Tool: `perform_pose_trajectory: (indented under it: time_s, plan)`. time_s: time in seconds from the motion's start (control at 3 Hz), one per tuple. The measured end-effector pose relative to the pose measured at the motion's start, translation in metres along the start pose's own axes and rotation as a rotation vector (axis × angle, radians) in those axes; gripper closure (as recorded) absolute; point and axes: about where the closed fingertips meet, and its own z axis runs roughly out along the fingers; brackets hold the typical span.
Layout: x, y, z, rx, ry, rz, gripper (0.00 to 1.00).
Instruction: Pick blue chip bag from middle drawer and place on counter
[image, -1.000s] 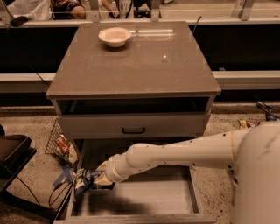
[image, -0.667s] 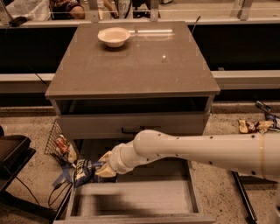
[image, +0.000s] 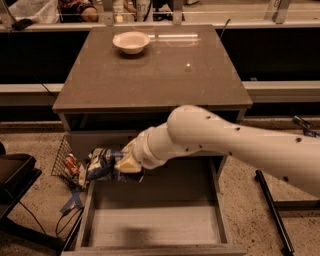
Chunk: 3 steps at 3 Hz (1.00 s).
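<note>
While its smooth white arm crosses the cabinet front, the gripper (image: 116, 165) hangs over the left rear corner of the open middle drawer (image: 155, 227), fingers pinched on the crinkled, shiny blue chip bag (image: 100, 165). A pale round bowl (image: 131, 42) sits on the glossy counter (image: 165, 75). A wire basket (image: 60, 152) stands just left.

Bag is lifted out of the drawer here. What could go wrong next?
1. The gripper holds the blue chip bag over the left wall of the middle drawer; a slip could drop it outside.
2. The counter overhangs just above; rising straight up could snag the bag.
</note>
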Motion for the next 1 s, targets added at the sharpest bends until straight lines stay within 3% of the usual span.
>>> perform_pose_trajectory:
  time_s: [0.33,0.67,1.0]
  plan:
    - [-0.054,-0.027,-0.053,0.088,0.015,0.007,1.0]
    - [-0.11,-0.053,-0.092,0.184,0.008,-0.024,1.0]
    - [-0.159,-0.076,-0.115,0.294,-0.001,-0.101,1.0]
